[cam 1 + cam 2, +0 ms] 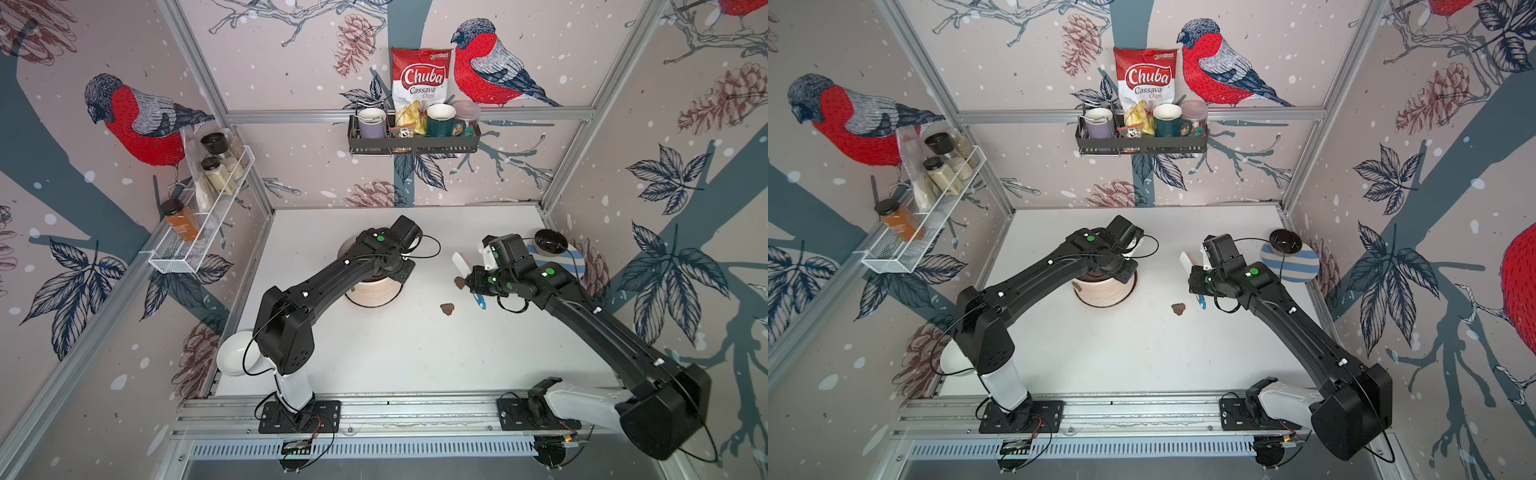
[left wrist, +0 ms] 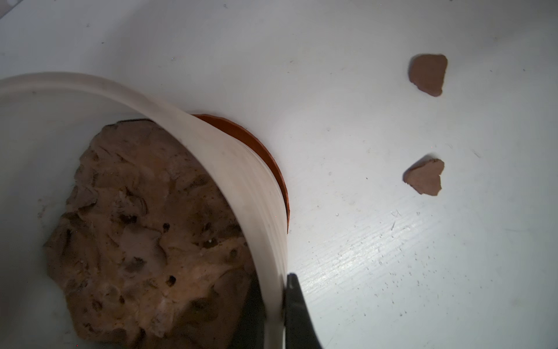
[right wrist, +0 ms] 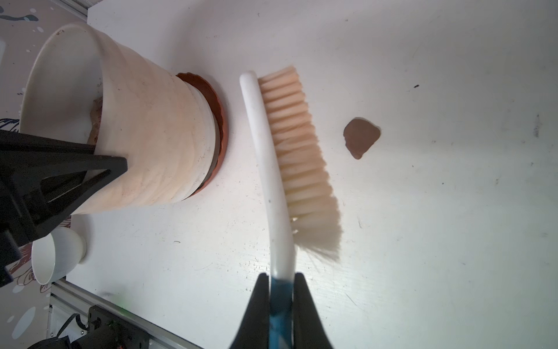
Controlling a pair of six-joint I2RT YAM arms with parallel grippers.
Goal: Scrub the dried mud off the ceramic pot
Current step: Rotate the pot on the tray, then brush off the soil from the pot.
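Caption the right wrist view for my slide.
Right gripper shut on scrub brush, clear of the ceramic pot the left gripper pinches by its rim; dried mud lump loose on table.

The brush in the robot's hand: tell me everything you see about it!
The brush has a curved white plastic back, a blue handle and cream bristles, splayed at the handle end. The right gripper is shut on the blue handle. The brush's white back faces the ceramic pot without touching it; the bristles face a lump of dried mud.
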